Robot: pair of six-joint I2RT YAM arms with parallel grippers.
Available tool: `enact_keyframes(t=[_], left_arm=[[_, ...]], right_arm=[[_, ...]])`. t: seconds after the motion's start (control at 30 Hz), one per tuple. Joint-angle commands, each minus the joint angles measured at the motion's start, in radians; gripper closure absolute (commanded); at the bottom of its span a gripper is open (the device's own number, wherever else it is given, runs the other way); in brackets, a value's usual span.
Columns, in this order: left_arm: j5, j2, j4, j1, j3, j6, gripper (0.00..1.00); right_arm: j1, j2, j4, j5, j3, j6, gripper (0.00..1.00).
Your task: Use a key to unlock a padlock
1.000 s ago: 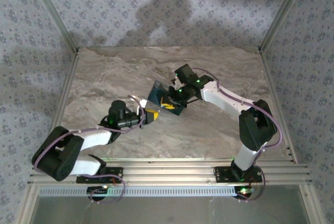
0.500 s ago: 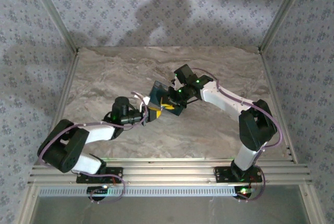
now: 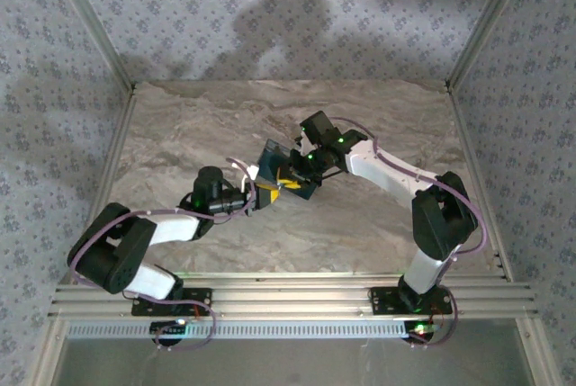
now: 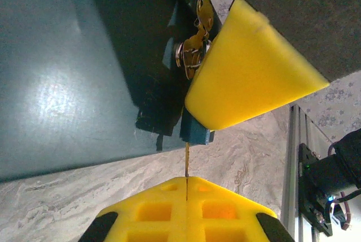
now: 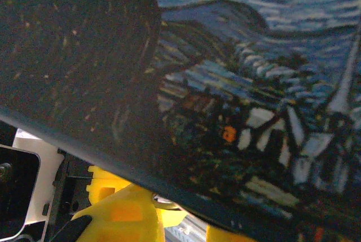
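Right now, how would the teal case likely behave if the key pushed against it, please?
The teal case looks stiff and flat, so probably won't flex. Its glossy face may be slippery. Propped tilted, it might tip if the right gripper slackens.

- A robot test cell, of the lab kind: 2 arm bases are bolted to an aluminium rail.
- Aluminium posts frame walls covered in a floral pattern.
- The tabletop is marble-patterned, and purple cables run along the arms.
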Motion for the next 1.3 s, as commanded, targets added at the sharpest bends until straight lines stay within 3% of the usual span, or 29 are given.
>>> enact_keyframes(t=[0.0,0.97,1.27], left_arm=[[0.019,-0.007,0.051,-0.005,0.011,-0.005,1.00],[0.046,-0.006,0.070,0.031,0.015,-0.041,1.00],[0.052,0.034,0.158,0.041,0.019,-0.109,1.00]], right_arm=[[0.006,-0.008,-0.009,-0.004,0.034,-0.023,1.00],[0.015,0.006,-0.029,0.025,0.025,-0.063,1.00],[0.024,0.015,-0.016,0.003,0.030,-0.057,1.00]])
